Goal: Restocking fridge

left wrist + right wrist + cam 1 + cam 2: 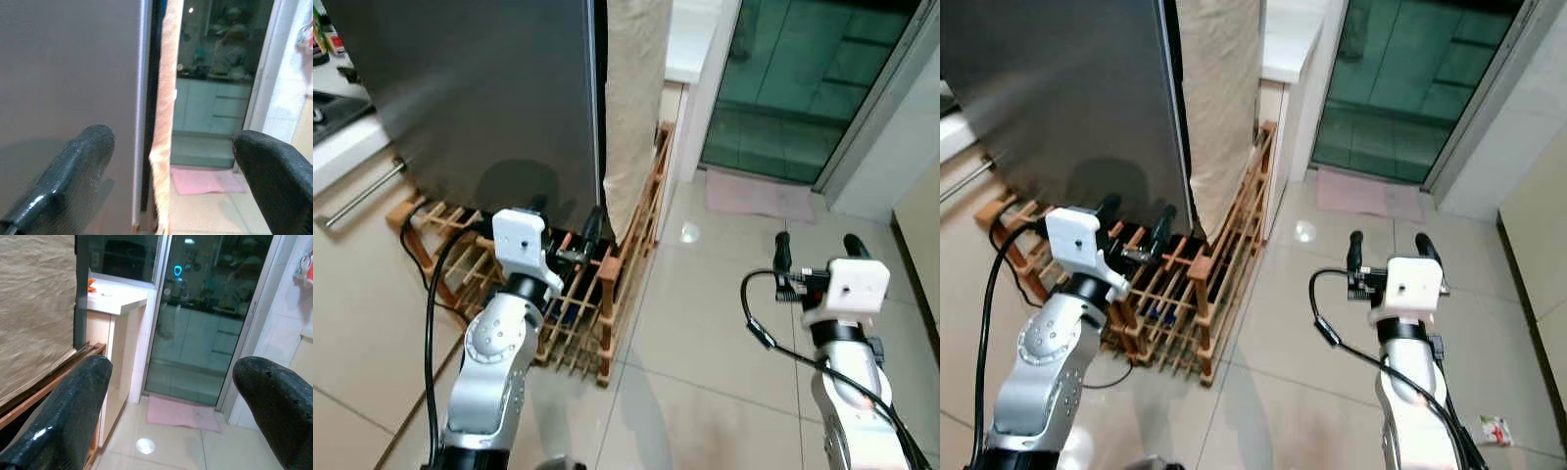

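Note:
The fridge [480,88] stands ahead on the left, its grey door closed, and a beige cloth [636,98] hangs over its right side. My left gripper [563,217] is open and held low in front of the door's right edge. In the left wrist view, that edge [144,98] and the cloth [166,98] run between the two fingers, apart from them. My right gripper [818,247] is open and empty above the tiled floor, right of the fridge and facing the glass door.
A wooden slatted rack [597,294] sits under the fridge, with black cables beside it. A glass sliding door [803,88] and a pink mat [759,196] lie ahead on the right. A cabinet handle [362,196] is on the left. A small packet [1495,429] lies on the floor.

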`<state>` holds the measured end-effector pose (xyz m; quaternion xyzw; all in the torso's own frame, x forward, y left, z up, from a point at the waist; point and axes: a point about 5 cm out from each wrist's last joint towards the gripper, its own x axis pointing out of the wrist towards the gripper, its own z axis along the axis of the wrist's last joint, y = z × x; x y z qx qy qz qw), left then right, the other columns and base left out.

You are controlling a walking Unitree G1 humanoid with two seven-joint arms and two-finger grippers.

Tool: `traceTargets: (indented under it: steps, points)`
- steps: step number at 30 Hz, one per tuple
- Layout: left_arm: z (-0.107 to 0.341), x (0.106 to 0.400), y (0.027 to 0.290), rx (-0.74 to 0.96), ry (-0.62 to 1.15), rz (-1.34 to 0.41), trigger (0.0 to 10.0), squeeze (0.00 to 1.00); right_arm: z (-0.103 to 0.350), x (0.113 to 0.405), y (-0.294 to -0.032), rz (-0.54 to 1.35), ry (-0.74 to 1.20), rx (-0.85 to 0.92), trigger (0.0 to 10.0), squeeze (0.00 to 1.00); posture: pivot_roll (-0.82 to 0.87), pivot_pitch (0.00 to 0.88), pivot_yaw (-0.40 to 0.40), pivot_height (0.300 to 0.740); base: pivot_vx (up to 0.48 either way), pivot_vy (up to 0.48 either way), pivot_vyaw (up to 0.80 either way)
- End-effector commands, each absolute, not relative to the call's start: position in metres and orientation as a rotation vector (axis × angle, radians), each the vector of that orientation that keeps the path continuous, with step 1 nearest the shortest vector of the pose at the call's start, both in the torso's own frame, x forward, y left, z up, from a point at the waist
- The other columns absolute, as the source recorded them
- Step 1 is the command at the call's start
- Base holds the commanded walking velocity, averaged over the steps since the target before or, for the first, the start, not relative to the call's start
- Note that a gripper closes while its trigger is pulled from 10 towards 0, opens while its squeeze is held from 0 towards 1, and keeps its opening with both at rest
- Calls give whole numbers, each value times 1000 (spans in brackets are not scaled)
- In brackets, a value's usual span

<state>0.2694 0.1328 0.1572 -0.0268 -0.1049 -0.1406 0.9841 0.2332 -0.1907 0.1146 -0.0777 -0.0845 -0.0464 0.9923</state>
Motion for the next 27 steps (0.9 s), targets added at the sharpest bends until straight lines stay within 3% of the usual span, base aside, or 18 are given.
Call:
traceTargets:
  steps: [1, 17, 27]
  points:
    - [162, 269, 130, -60, -218, -300, 10000, 0, 120, 233, -190, -88, -183, -149, 10000, 0, -42, 0, -19, 740, 480, 0, 0]
    - [170, 273, 127, -7, -194, -329, 10000, 0, 115, 249, -178, -52, -174, -147, 10000, 0, 2, 0, -11, 740, 468, 0, 0]
    - [180, 282, 129, -21, -205, -285, 10000, 0, 114, 257, -176, -47, -176, -150, 10000, 0, 3, 0, -5, 740, 0, 0, 0]
